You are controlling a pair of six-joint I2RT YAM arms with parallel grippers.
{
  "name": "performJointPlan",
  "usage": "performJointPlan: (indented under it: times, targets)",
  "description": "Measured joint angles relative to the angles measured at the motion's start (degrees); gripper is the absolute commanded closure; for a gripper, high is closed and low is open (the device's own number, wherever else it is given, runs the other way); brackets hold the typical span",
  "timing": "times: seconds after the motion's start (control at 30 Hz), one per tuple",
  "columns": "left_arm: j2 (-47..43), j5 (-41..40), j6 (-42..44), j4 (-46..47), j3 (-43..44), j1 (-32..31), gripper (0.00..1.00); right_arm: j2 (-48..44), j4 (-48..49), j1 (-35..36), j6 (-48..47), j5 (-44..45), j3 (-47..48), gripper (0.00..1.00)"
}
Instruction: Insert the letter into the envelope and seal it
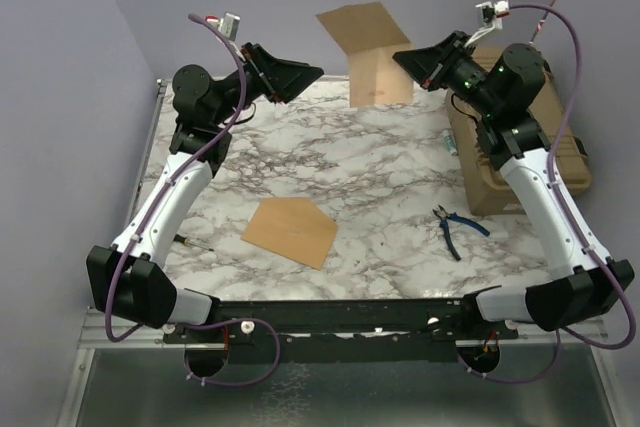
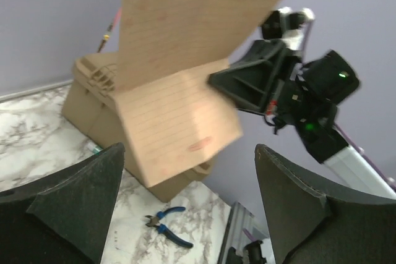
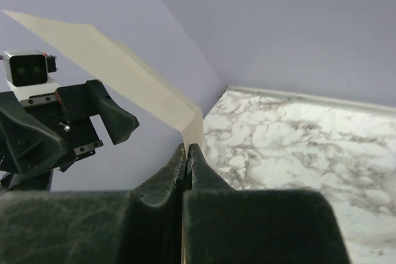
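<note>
Pinches the folded letter (image 1: 378,77) in mid-air with the right gripper (image 1: 400,55), aims the left gripper (image 1: 318,72) at it. Leaves the envelope (image 1: 290,230) flat on the marble table (image 1: 380,167), pliers (image 1: 455,230) near the tan box (image 1: 470,182).

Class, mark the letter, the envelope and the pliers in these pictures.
letter (image 1: 381,77): top external view, lower panel below the fold.
envelope (image 1: 290,231): top external view, middle of its body.
pliers (image 1: 449,225): top external view, near the pivot.
</note>
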Motion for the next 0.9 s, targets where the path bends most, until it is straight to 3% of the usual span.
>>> performJointPlan:
  times: [0.13,0.27,0.43,0.7,0.9]
  targets:
    - [-1.4,-5.6,3.8,-5.9,0.2,0.1,0.13,-3.9,4.7,-0.1,-4.2,0.9,-1.4,1.0]
    - [0.6,-10.7,5.3,-14.3,4.4,0.4,0.1,-6.7,8.9,0.0,-10.4,-4.1,-3.8,1.0]
    - [4.6,-10.5,4.2,-17.5,8.4,0.7,0.01,-8.0,9.3,0.0,-17.2,-10.4,-5.8,1.0]
    - [6.4,-3.1,0.8,-9.9,7.0,0.7,0.01,-6.8,5.9,0.0,-20.9,-14.9,-5.2,1.0]
    - [6.4,4.5,-2.8,2.9,3.5,-0.1,0.01,-2.8,7.6,0.0,-11.9,-17.5,-2.4,1.0]
